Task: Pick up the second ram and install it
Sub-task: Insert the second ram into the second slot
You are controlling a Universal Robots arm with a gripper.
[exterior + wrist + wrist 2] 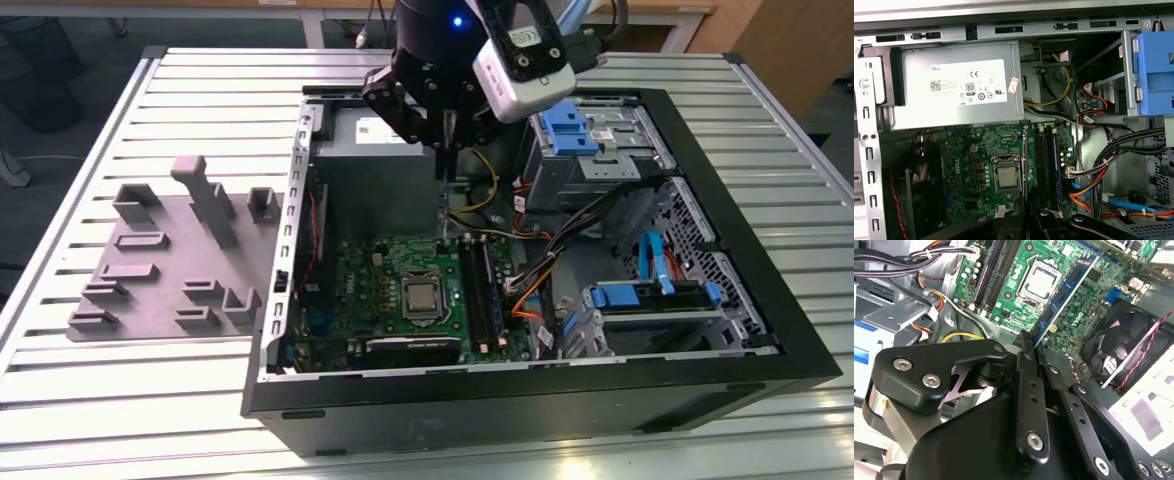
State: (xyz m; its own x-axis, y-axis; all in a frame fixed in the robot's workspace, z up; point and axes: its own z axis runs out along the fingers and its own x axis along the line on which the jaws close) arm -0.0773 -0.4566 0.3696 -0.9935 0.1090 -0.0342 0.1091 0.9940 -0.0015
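Tool, fingers pressed together on the second ram, a thin stick held upright on edge above the motherboard inside the open computer case; grey fixture plate beside the case on the slatted surface
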